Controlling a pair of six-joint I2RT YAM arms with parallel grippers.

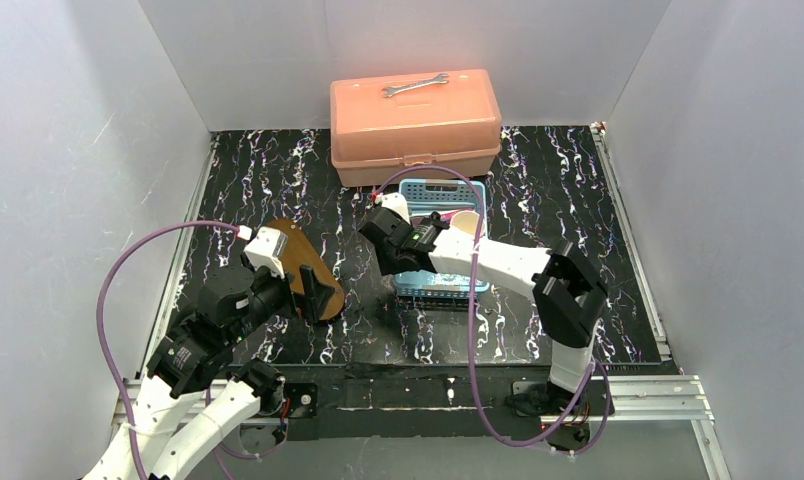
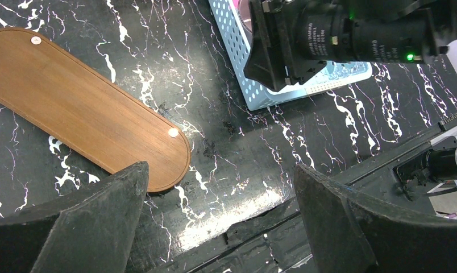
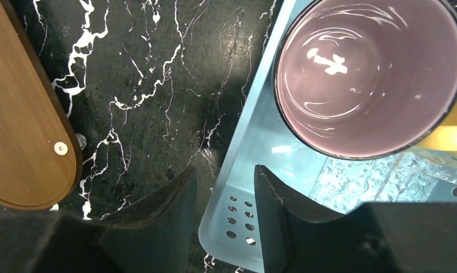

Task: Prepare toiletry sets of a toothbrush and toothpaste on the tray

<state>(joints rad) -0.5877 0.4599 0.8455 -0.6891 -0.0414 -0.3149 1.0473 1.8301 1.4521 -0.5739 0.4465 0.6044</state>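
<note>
The dark-brown wooden tray (image 1: 300, 252) lies bare on the black marbled table, left of centre, also seen as the tray (image 2: 84, 108) and the tray (image 3: 21, 114). My left gripper (image 2: 219, 168) hangs open above the table just past the tray's near end, holding nothing. My right gripper (image 3: 224, 168) is open and straddles the left wall of the light-blue basket (image 3: 254, 131), one finger outside and one inside. A yellow cup shows partly under another cup in the basket. The toothbrush is hidden.
A mauve-lined cup (image 3: 368, 74) stands in the basket (image 1: 433, 288). Behind it sits an orange lidded box (image 1: 415, 130) with a steel wrench (image 1: 415, 86) on top. White walls enclose the table on three sides.
</note>
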